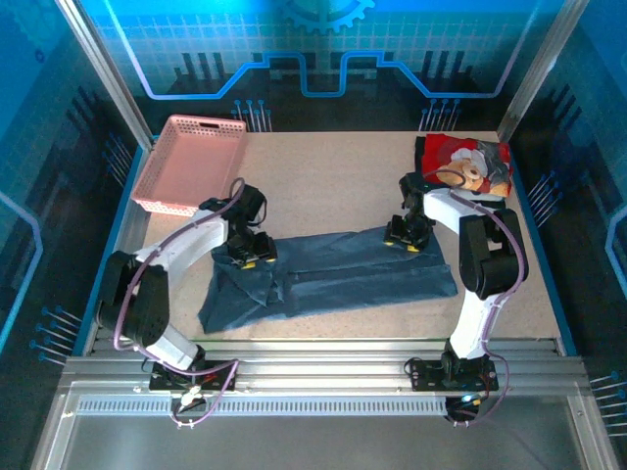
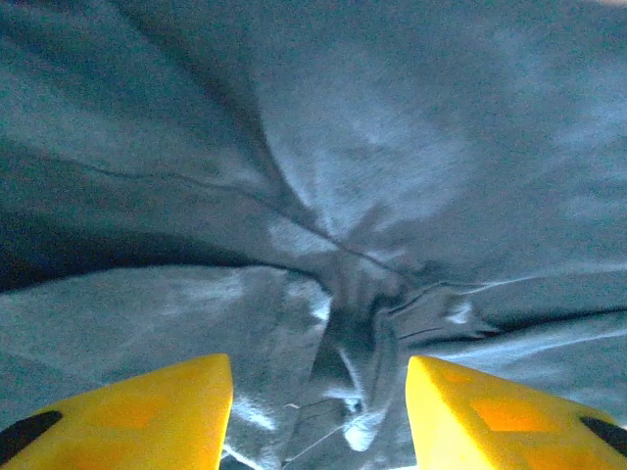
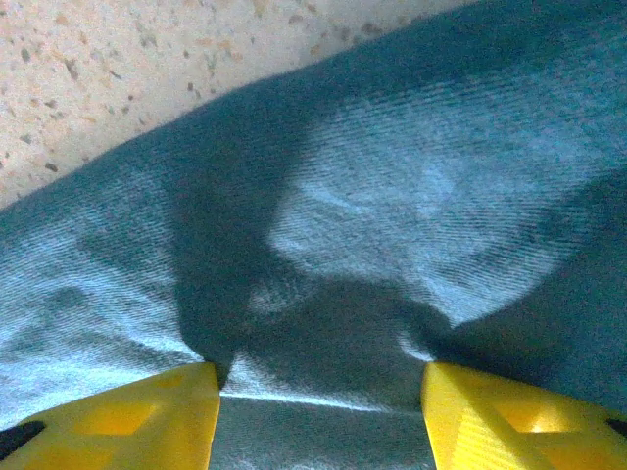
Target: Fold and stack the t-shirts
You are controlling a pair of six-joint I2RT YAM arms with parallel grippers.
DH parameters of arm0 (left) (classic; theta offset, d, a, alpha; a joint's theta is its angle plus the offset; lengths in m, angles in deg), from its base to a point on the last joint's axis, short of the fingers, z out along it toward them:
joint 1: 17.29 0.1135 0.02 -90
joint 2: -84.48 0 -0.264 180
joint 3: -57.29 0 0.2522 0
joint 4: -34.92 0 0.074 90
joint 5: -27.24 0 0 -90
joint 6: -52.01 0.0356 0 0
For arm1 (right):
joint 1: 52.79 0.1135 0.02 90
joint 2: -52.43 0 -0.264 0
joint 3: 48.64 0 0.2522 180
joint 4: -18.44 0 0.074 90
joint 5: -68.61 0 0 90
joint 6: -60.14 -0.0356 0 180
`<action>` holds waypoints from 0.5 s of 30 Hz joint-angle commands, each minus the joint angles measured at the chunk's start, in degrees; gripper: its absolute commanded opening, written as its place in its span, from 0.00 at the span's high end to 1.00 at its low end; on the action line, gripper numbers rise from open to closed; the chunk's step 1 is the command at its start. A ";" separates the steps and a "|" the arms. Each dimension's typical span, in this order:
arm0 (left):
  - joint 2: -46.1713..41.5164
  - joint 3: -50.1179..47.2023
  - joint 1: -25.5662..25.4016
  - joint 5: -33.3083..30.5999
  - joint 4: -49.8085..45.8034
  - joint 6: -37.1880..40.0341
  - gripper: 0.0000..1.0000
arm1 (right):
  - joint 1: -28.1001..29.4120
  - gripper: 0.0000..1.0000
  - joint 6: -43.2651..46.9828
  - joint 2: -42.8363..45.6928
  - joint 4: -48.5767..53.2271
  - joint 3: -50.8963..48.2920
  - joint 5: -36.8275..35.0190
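- The left gripper (image 2: 318, 380) has its yellow jaws apart, with a small pucker of the slate-blue t-shirt (image 1: 333, 279) between them. The pucker does not fill the gap, so I judge nothing is clamped.
- The right gripper (image 3: 321, 384) also has its jaws apart, low over the same shirt near its far edge, and it holds nothing.
- The blue shirt lies as a long, flat band with a rumpled left end. I judge it is only half folded.
- The red and black bear-print t-shirt (image 1: 468, 162) lies folded beyond the blue shirt's right end, so stacking is not yet done.
- The blue cloth is soft with a fine twill weave, and the table (image 1: 333, 186) is speckled beige.
- A pink lattice basket (image 1: 191, 162) stands beyond the blue shirt's left end.
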 commanded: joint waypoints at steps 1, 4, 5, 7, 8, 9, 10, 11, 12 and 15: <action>2.79 1.76 -2.32 -1.80 -5.96 1.43 0.51 | 0.52 0.41 0.67 0.91 1.95 -1.48 0.47; 4.69 1.58 -3.19 -1.72 -4.58 0.08 0.52 | 0.52 0.41 0.67 0.75 1.57 -1.57 0.85; 5.28 1.65 -3.43 -1.48 -3.96 -0.29 0.54 | 0.50 0.41 0.67 0.76 1.47 -1.52 0.89; 6.63 2.16 -3.91 -1.19 -3.25 -0.77 0.55 | 0.57 0.41 0.73 0.73 1.46 -1.66 0.89; 7.52 2.53 -4.24 -1.19 -3.16 -0.94 0.56 | 0.52 0.40 0.84 0.78 1.46 -1.68 0.85; 8.27 2.82 -4.36 -1.15 -3.17 -0.96 0.56 | 0.51 0.40 0.92 0.69 1.47 -1.74 0.81; 9.01 3.13 -4.50 -1.15 -2.99 -1.06 0.56 | 0.52 0.40 0.93 0.60 1.46 -1.75 0.80; 9.64 3.31 -4.59 -1.34 -2.93 -1.07 0.57 | 0.52 0.40 1.02 0.60 1.46 -1.74 0.87; 10.17 3.50 -4.64 -1.75 -2.76 -1.11 0.57 | 0.54 0.40 1.02 0.52 1.39 -1.81 0.98; 11.24 4.03 -4.69 -1.99 -2.25 -1.40 0.59 | 0.51 0.40 1.09 0.47 1.20 -1.92 1.07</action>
